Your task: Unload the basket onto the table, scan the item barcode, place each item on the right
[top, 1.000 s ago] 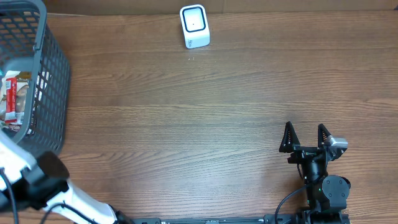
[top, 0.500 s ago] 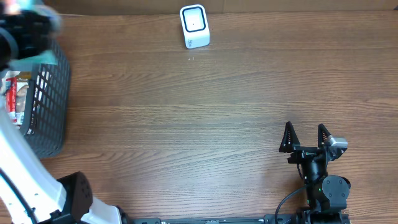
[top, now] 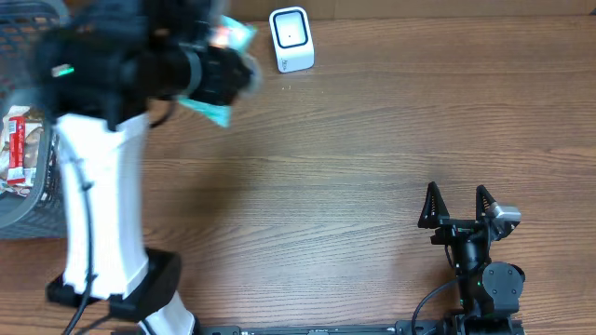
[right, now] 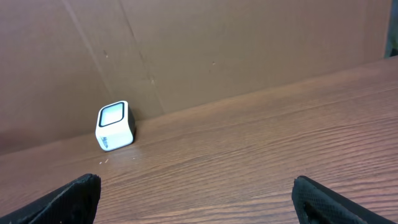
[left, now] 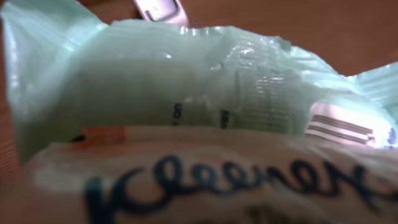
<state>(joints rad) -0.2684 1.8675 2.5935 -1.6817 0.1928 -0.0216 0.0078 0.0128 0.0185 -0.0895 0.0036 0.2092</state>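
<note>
A mint-green Kleenex tissue pack (top: 222, 107) hangs above the table just left of the white barcode scanner (top: 291, 39), and my left gripper (top: 222, 73), blurred by motion, is shut on it. The pack (left: 186, 106) fills the left wrist view, its own fingers hidden behind it. A white barcode label (left: 339, 127) shows on the pack's right side, and the scanner (left: 160, 9) peeks over its top edge. My right gripper (top: 457, 201) rests open at the front right with nothing between its fingers. In the right wrist view the scanner (right: 115, 125) stands far ahead of the gripper (right: 196, 200).
A grey mesh basket (top: 23, 209) stands at the left edge with a red and white packet (top: 17, 149) inside. A brown cardboard wall (right: 217, 50) runs behind the scanner at the table's back edge.
My left arm has swung up from the basket at the far left and rightward toward the scanner, carrying the tissue pack. The right arm has not moved.
</note>
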